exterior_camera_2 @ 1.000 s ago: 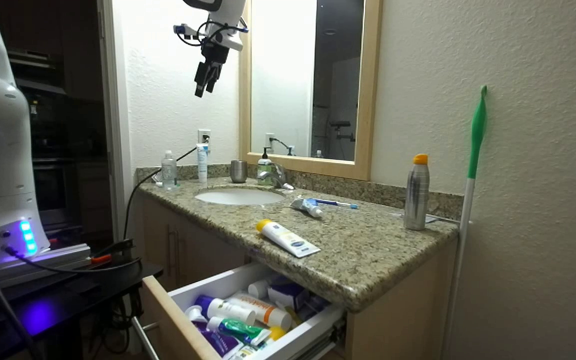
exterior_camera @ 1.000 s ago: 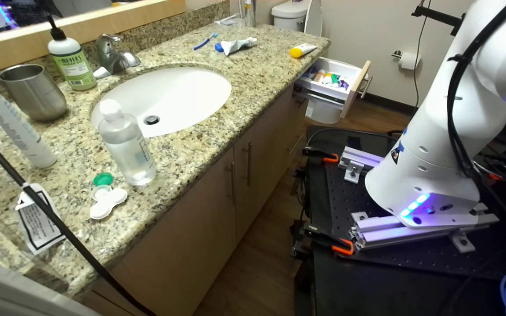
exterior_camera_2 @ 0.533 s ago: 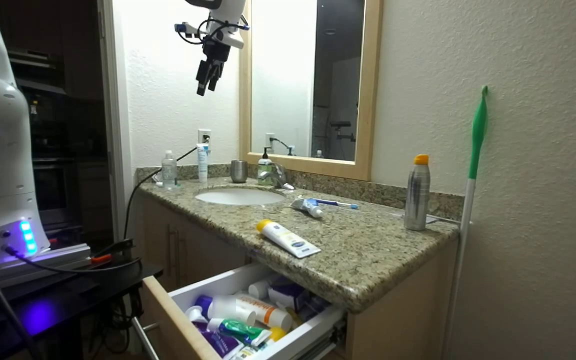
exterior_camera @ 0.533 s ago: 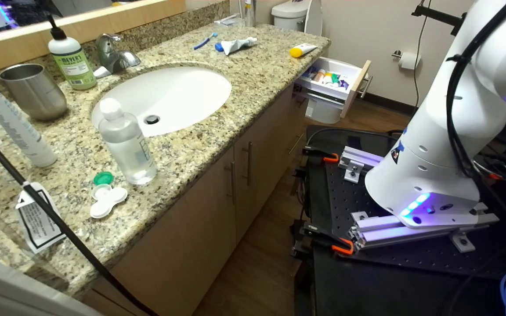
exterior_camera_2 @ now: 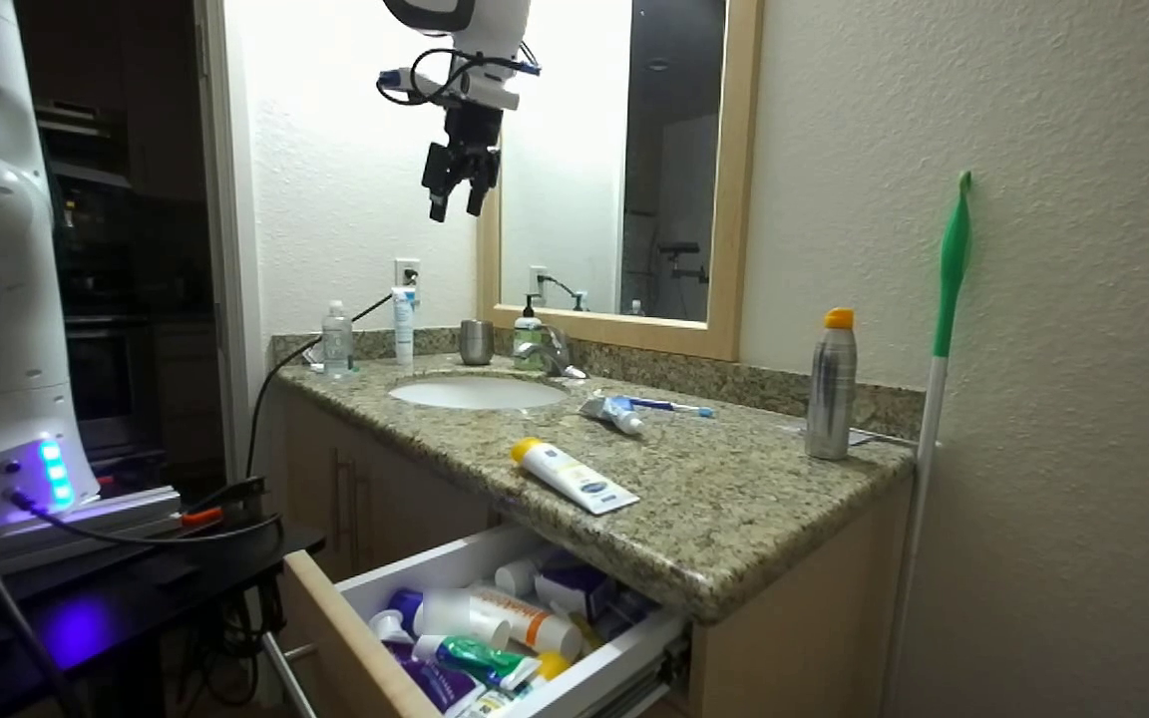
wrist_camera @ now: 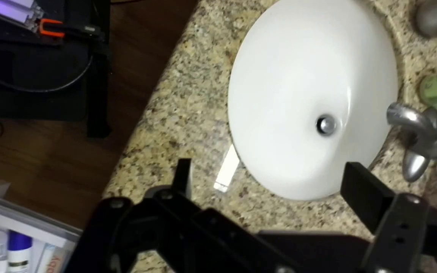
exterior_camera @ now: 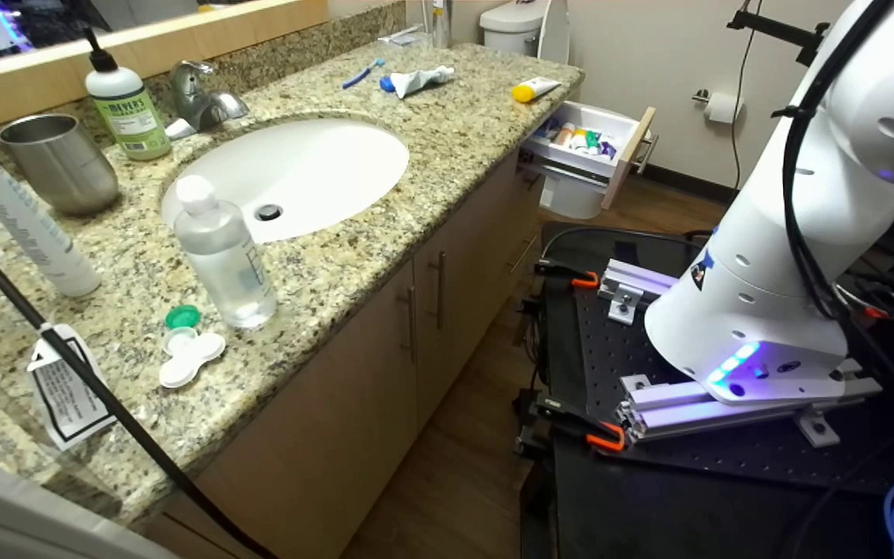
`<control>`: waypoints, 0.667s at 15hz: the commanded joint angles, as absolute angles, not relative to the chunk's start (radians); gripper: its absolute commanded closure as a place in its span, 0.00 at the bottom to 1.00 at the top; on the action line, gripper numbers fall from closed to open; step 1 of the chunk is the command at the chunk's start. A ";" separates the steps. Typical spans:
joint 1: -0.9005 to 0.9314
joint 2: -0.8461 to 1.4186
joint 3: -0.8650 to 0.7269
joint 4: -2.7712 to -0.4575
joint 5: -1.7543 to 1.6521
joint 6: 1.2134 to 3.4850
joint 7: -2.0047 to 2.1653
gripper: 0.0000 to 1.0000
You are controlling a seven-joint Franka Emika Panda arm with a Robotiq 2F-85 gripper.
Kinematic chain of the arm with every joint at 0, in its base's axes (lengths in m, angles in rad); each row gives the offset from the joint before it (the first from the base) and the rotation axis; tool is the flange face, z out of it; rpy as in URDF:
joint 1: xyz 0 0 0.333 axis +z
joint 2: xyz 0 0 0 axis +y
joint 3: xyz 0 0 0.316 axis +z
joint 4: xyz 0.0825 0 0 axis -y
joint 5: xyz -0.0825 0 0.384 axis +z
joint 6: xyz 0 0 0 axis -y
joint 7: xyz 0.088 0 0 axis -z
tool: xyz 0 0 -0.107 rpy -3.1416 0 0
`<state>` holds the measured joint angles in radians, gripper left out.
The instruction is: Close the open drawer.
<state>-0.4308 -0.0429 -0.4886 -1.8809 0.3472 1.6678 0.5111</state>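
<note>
Holding the black two-fingered end effector point(exterior_camera_2: 457, 208) wide and empty, high over the speckled stone tabletop point(exterior_camera_2: 714, 484), maybe to bump nothing. Must push in the white, wood-fronted drawer point(exterior_camera_2: 360, 638) sticking out below.

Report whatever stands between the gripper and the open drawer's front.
The granite countertop: the gripper hangs above it, while the drawer front juts out below its edge. The gripper would probably need to clear that edge before descending to push. I see nothing else between them.
</note>
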 commanded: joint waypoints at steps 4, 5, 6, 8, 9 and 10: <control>-0.548 -0.030 -0.594 -1.838 0.155 1.595 0.455 0.00; -0.558 -0.017 -0.614 -1.829 0.102 1.591 0.442 0.00; -0.565 -0.008 -0.631 -1.826 0.056 1.583 0.428 0.00; -0.580 0.012 -0.663 -1.845 -0.058 1.600 0.419 0.00; -0.585 0.025 -0.676 -1.860 -0.116 1.627 0.426 0.00; -0.588 0.042 -0.690 -1.864 -0.167 1.635 0.430 0.00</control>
<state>-0.5648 -0.0223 -0.6690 -1.8625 -0.0584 1.6165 0.4440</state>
